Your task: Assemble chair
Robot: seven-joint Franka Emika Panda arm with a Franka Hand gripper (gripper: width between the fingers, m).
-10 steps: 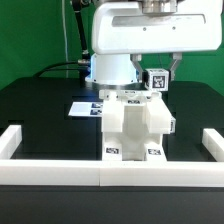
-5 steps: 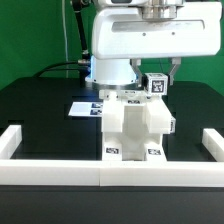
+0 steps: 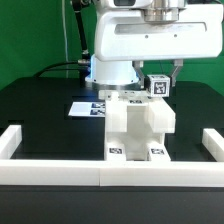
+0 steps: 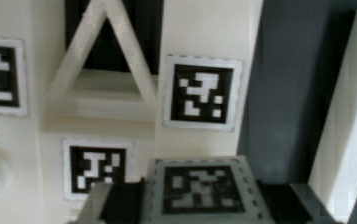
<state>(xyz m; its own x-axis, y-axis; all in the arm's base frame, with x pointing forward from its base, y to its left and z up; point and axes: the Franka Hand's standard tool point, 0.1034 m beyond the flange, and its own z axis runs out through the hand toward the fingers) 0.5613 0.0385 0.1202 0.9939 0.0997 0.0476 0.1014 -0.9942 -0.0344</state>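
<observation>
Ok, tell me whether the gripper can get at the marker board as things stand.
Probably, but not freely: the gripper is shut on a small tagged block at the top of the chair. The marker board lies uncovered beside the chair, to the exterior view's left.

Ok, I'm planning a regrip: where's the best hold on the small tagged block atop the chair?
Pinch the block across its two flat sides, probably from above: it sits at the top of the chair with those sides free, and the body blocks lower approaches. The gripper straddles it so.
</observation>
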